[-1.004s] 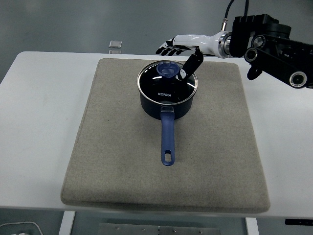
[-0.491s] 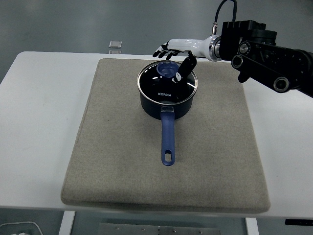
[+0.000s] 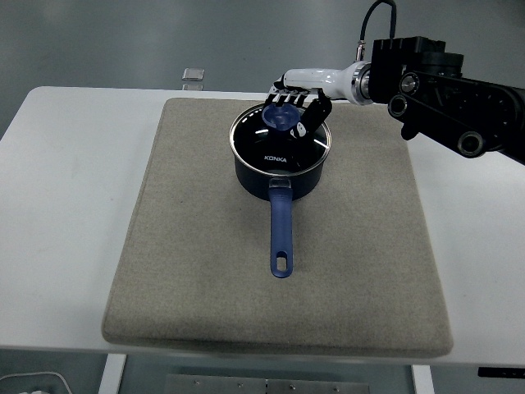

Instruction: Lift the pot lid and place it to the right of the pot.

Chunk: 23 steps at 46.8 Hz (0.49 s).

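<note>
A dark blue saucepan (image 3: 279, 174) stands on the grey mat, its long blue handle (image 3: 280, 230) pointing toward the near edge. The glass pot lid (image 3: 275, 146) with a blue knob (image 3: 280, 120) sits on the pot. My right hand (image 3: 300, 109) reaches in from the right, over the back of the lid. Its fingers (image 3: 291, 99) curl down behind the knob and the thumb (image 3: 315, 116) is on the knob's right side, so the hand closes on the knob. The lid rests flat on the pot. The left arm is out of view.
The grey mat (image 3: 205, 279) covers most of the white table (image 3: 66, 205). To the right of the pot there is bare mat (image 3: 373, 189). My black forearm (image 3: 451, 90) hangs over the mat's back right corner. A small clear object (image 3: 194, 75) lies behind the table.
The right hand moved down over the lid. Its fingers, spread before, have curled down around the blue knob. The pot and lid have not moved.
</note>
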Each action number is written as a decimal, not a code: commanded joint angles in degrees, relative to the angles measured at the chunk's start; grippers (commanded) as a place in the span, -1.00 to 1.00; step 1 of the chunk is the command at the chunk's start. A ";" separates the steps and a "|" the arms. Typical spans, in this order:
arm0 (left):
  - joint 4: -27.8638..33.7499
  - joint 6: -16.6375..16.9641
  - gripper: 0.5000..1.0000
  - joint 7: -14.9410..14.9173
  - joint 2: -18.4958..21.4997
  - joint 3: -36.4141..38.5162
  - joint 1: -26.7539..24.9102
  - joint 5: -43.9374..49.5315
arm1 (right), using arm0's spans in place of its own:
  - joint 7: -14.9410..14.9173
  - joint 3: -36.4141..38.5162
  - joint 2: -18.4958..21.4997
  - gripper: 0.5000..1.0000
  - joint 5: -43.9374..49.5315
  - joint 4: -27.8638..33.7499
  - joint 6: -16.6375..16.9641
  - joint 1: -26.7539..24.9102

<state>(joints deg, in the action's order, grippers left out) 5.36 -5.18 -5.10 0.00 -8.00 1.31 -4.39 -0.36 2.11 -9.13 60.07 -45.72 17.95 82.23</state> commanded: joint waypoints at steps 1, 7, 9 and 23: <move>0.00 0.00 1.00 0.00 0.00 0.00 0.01 0.00 | 0.00 0.00 -0.01 -0.42 -0.04 -0.07 0.15 0.13; 0.00 0.00 1.00 0.00 0.00 0.00 0.01 0.00 | -0.08 0.00 -0.10 -0.53 -0.04 0.01 0.33 0.30; 0.00 0.00 1.00 0.00 0.00 0.00 0.01 0.00 | 0.00 0.00 -0.10 -0.55 -0.04 0.01 0.33 0.74; 0.00 0.00 1.00 0.00 0.00 0.00 0.01 0.00 | 0.00 0.00 -0.27 -0.68 -0.04 0.01 0.77 2.06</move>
<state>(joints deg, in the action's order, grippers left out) 5.36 -5.18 -5.10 0.00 -8.00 1.31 -4.39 -0.39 2.10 -9.38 60.03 -45.71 18.70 84.25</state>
